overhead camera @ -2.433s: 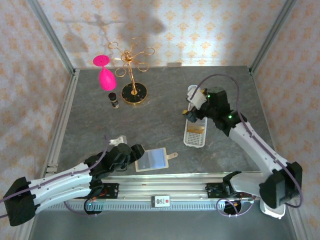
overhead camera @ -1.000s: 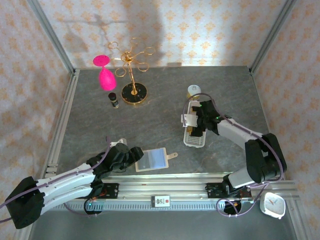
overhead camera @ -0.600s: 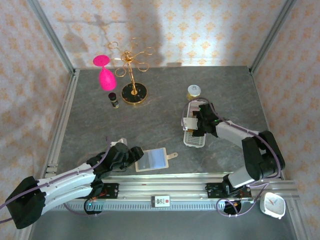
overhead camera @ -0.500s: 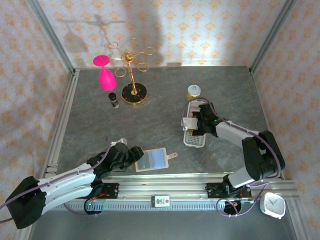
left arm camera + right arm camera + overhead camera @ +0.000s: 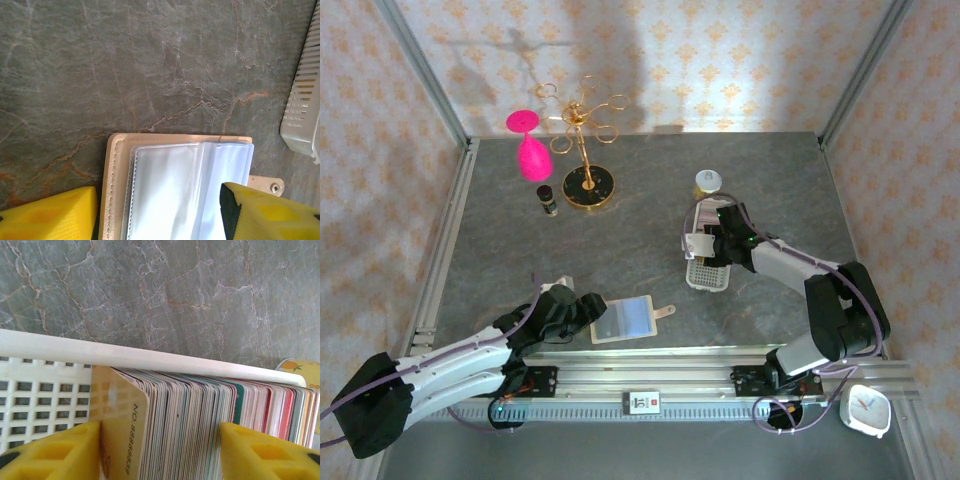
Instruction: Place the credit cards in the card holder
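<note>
well, my right gripper [image 5: 160, 435] has its two yellow fingers [image 5: 50, 450] apart in the lower corners of the wrist view, with a tight row of credit cards [image 5: 190, 410] standing on edge between them. the finger at lower left sits against the front card, a gold one with a printed number; whether i am squeezing the pack i cannot tell. the cards fill the right part of the white slotted tray [image 5: 45, 385]. beyond its rim lies the grey stone table [image 5: 150, 290], and a small jar [image 5: 300, 369] is cut off at the right edge.

my left gripper [image 5: 159, 195] is spread wide, one finger in each lower corner, with the card holder [image 5: 116, 180] lying open between them. its clear sleeves [image 5: 165, 185] face up, and i cannot make out whether they hold anything. the frame cuts off its lower half. the snap tab [image 5: 265, 186] pokes out above the finger at lower right. from above, the holder sits low centre and the tray centre right, well apart.
</note>
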### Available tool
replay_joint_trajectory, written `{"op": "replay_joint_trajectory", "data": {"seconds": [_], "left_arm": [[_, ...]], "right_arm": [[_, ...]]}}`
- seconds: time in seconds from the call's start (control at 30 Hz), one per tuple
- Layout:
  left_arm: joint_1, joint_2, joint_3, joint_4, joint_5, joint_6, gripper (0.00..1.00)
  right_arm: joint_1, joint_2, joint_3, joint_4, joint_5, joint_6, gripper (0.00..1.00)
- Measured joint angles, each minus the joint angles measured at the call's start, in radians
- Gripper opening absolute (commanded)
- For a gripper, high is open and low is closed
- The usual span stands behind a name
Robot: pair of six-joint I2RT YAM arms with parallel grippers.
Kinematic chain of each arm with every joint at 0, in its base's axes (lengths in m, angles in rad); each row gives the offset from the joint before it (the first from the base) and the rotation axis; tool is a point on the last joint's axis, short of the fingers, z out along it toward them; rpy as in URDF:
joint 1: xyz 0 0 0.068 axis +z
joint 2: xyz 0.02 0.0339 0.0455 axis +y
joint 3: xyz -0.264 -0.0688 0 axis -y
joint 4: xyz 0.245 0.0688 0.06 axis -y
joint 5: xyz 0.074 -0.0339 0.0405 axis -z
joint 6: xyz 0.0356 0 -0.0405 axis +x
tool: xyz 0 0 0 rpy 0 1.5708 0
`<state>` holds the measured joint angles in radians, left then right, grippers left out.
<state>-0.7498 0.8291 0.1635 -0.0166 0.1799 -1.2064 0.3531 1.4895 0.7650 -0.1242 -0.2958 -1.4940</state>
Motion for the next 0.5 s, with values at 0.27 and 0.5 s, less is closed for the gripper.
{"op": "replay_joint_trajectory", "data": {"seconds": [0.27,0.5], "left_arm": [[0.006,0.011,-0.005,0.010,0.011,0.000,0.62],[0.009,0.015,-0.005,0.013,0.015,0.000,0.62]], "right_arm": [[0.001,-0.015,0.001,-0.023,-0.004,0.000,0.43],[0.002,-0.030,0.001,-0.039,-0.008,0.000,0.40]]}}
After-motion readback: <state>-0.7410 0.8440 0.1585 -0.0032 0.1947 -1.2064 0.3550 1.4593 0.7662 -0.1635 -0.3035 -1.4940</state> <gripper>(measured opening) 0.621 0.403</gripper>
